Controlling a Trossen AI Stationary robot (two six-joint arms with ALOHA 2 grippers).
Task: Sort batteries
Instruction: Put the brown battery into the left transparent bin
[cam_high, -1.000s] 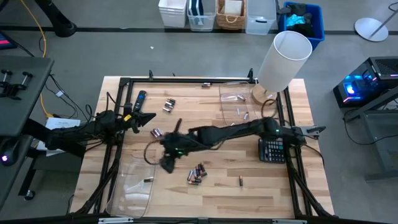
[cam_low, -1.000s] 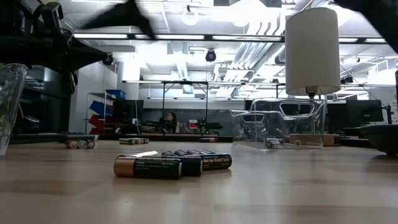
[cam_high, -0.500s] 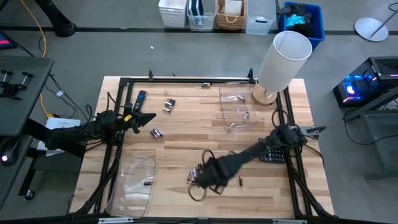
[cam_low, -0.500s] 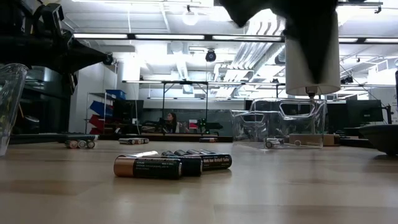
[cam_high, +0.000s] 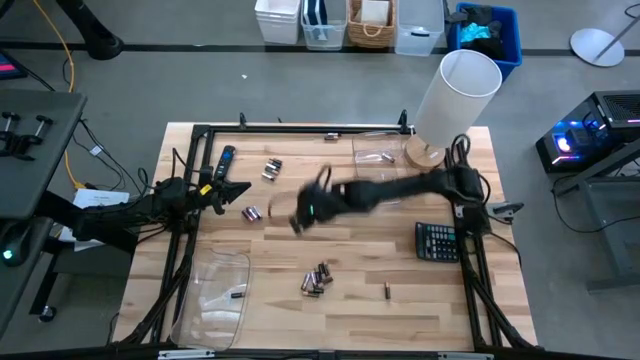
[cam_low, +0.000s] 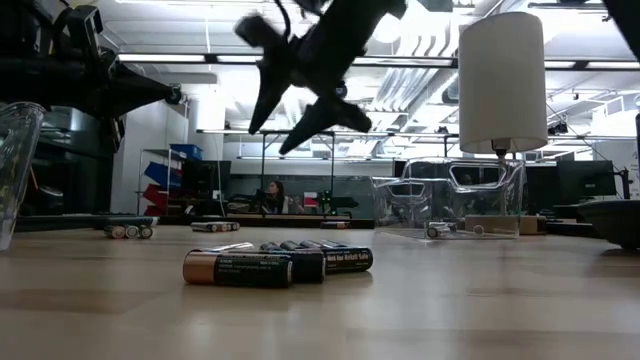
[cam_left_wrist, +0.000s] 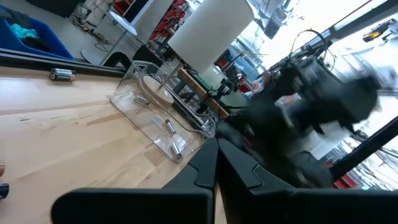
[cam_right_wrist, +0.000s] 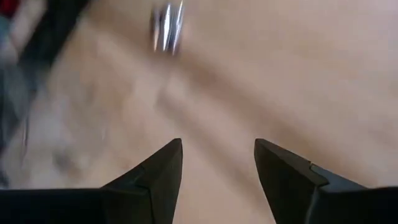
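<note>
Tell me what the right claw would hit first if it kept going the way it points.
Probably the small battery pair ahead of the open, empty right claw, which is above the table; height is unclear, so it might pass over.

Bright overhead light, motion-blurred right arm (cam_high: 400, 188)

tabletop (cam_high: 330, 320): pale wood, plank pattern with darker grain lines
frame on tabletop (cam_high: 300, 130): black
batteries (cam_low: 275, 264): black bodies, copper-brown ends, small pale print on the casing
batteries in far tray (cam_high: 385, 180): silvery metallic
far tray (cam_high: 372, 148): clear, colourless
near tray (cam_high: 215, 295): clear, colourless
calculator (cam_high: 437, 242): dark body, rows of lighter keys
remote (cam_high: 224, 160): black with a blue end
lamp shade (cam_high: 458, 95): white
lamp base (cam_high: 415, 155): light wood tone
right gripper (cam_right_wrist: 217, 163): black fingers
left gripper (cam_high: 238, 189): black
arms: dark, near black
floor bin (cam_high: 488, 35): blue
floor basket (cam_high: 371, 24): tan weave
</note>
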